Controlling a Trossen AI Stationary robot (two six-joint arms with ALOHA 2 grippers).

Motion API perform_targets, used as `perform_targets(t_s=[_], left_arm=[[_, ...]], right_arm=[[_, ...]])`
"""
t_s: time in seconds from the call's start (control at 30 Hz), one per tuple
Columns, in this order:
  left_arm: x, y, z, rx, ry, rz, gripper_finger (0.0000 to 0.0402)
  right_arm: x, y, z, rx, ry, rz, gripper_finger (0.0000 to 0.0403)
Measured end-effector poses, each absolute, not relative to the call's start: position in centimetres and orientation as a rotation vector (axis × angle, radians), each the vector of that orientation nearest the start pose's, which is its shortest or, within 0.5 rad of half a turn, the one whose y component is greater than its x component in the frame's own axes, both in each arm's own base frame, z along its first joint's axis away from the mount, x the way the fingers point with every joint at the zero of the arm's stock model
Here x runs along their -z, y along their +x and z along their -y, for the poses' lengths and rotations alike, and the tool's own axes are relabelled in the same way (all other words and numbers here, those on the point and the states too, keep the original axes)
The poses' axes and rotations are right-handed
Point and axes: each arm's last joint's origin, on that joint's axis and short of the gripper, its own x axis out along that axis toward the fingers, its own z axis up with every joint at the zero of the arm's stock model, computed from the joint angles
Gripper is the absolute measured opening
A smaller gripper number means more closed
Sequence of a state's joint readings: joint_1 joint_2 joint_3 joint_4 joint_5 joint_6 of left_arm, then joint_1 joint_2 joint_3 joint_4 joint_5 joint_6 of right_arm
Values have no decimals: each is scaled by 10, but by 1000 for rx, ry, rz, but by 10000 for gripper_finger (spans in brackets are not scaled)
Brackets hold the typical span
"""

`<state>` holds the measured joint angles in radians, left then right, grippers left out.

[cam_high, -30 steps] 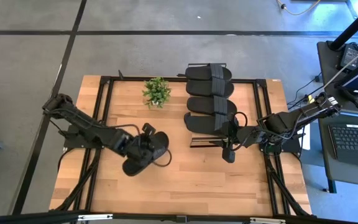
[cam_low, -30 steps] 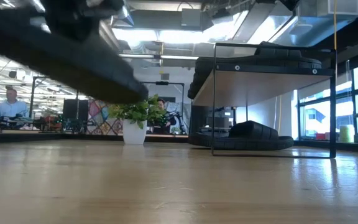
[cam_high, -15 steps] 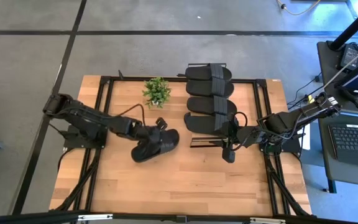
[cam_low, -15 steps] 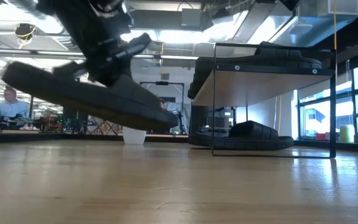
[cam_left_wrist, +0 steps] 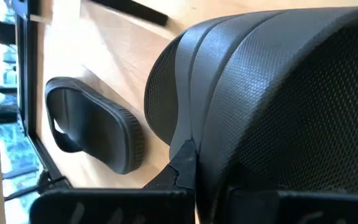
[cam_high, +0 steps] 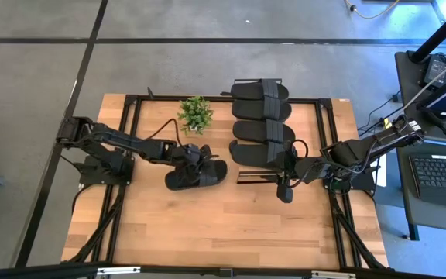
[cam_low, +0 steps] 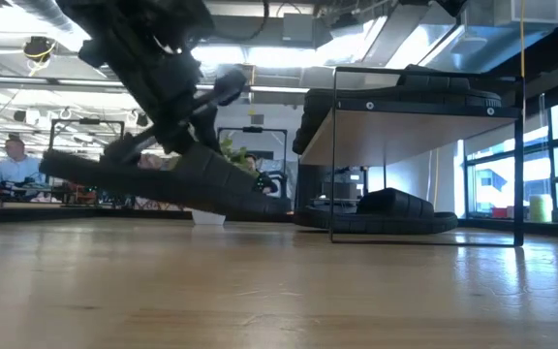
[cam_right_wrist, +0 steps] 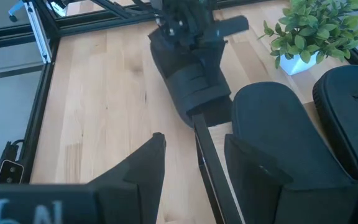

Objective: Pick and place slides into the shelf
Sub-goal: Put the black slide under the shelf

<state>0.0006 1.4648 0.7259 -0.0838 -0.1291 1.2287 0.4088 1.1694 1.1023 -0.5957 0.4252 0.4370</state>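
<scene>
My left gripper (cam_high: pixel 190 159) is shut on one black slide (cam_high: pixel 197 176) just left of the shelf (cam_low: pixel 410 124); the low view shows this slide (cam_low: pixel 177 179) tilted, its right end lowest. The shelf's wood top carries several black slides (cam_high: pixel 260 132). Another slide (cam_low: pixel 395 208) lies sole-down on the table under the shelf, and the left wrist view shows it too (cam_left_wrist: pixel 95 134). My right gripper (cam_high: pixel 283 184) waits open at the shelf's near end, its fingers (cam_right_wrist: pixel 143 168) touching nothing. My left gripper holds the slide at its far long edge beside the ribbed strap (cam_left_wrist: pixel 272 93), reaching down from above and from the table's left. The gripper's own body hides where the fingers meet it. The slide hangs tilted, right end (cam_low: pixel 264 202) low; whether that end touches the table I cannot tell.
A small potted plant (cam_high: pixel 195 115) stands near the far edge, just beyond the held slide. The shelf's thin black frame (cam_right_wrist: pixel 207 165) stands between the held slide and my right gripper. Bare wood (cam_high: pixel 207 225) stretches along the near side. People and desks show beyond the table.
My left gripper has moved toward the far edge and the shelf, and has come down. The slide it carries has travelled with it, turned to lie left to right, and sunk from high above the table to just over it, right end lowest.
</scene>
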Motion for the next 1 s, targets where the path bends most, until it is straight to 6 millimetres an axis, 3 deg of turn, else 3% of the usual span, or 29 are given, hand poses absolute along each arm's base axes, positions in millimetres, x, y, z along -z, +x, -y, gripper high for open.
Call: perform_targets(t_s=[0.33, 1.0], left_arm=[[-147, 297, -10, 399, 1263, -782, 5], [-149, 301, -11, 319, 1284, -789, 78]], right_arm=[[-332, 224, -84, 146, 156, -586, 167], [-332, 225, -84, 148, 162, -585, 167]])
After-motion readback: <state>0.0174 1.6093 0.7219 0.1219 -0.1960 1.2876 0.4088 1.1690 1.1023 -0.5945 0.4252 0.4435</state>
